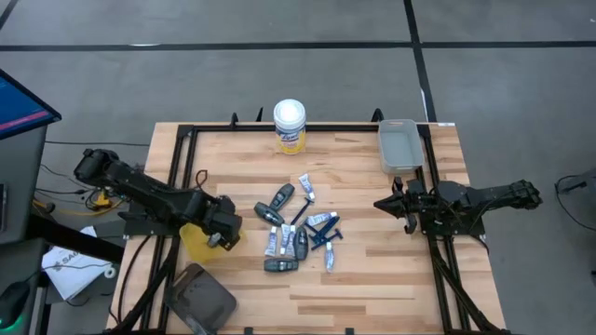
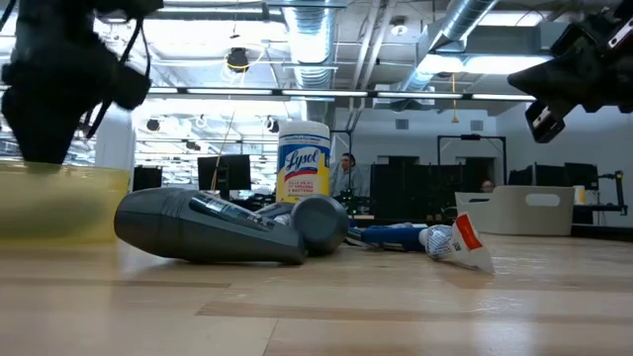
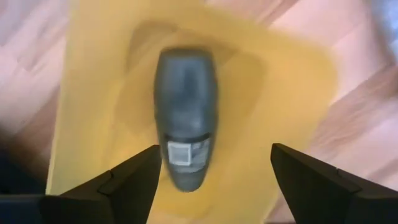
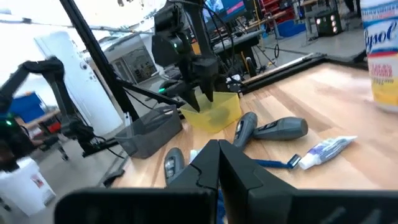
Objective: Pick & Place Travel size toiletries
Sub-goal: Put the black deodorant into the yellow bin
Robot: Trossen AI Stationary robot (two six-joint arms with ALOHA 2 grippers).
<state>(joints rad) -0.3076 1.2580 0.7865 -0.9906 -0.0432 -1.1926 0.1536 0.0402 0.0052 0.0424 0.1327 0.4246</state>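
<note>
Closest to the low camera, a dark grey stick (image 2: 213, 229) lies on its side across the worktop (image 2: 316, 307), long axis running left to right, with a second grey stick (image 2: 318, 222) butted against its right end and a white tube (image 2: 457, 243) with a red-tipped crimp farther right. From above, the same things read as a loose pile of travel size toiletries (image 1: 298, 228) at the middle of the worktop, their long axes pointing every which way, thin blue razor sticks (image 1: 321, 237) mixed among them. At the left, the left gripper (image 1: 223, 234) hangs over a yellow bin (image 1: 194, 237) near the worktop's left edge, its jaws released and spread wide; the left wrist view looks into that bin, where one grey stick (image 3: 185, 124) lies flat on the yellow floor between and below the two fingers (image 3: 134, 180), untouched by either. A dark grey bin sits just in front of the yellow bin. At the back edge stands a white canister with a yellow label (image 1: 290, 126), well apart from the pile, and a grey bin (image 1: 399, 145) rests at the right rear corner. The right gripper (image 1: 384, 204) waits beside the right edge, pointed toward the pile, jaws clenched with nothing between them. Beyond the worktop, the low view shows a person seated far back in the room.
</note>
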